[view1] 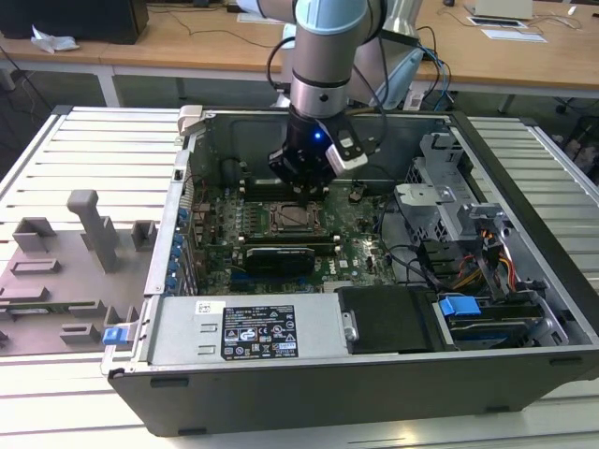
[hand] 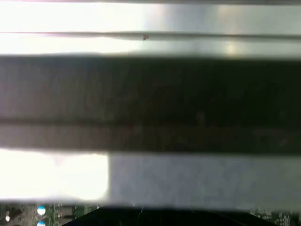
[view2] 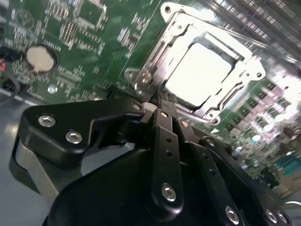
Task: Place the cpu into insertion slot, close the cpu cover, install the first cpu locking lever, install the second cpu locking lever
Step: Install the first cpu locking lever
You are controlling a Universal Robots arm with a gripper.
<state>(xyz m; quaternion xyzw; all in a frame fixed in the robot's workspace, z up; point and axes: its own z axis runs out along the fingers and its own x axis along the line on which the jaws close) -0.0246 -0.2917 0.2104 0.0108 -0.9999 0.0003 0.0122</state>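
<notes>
Sitting in the insertion slot (view2: pixel 157 89), the cpu (view2: pixel 200 73) (cover down) faces the closed, empty end effector (view2: pixel 162 110).

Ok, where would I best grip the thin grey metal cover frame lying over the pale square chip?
Probably the protruding tab on the edge nearest the gripper, from that side: the cover frame lies flat around the chip, leaving little else proud.

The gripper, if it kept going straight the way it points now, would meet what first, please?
Probably the cpu cover: in the second wrist view the gripper, fingers together, points at the cover's near edge, closed over the cpu. Whether they touch is unclear.
</notes>
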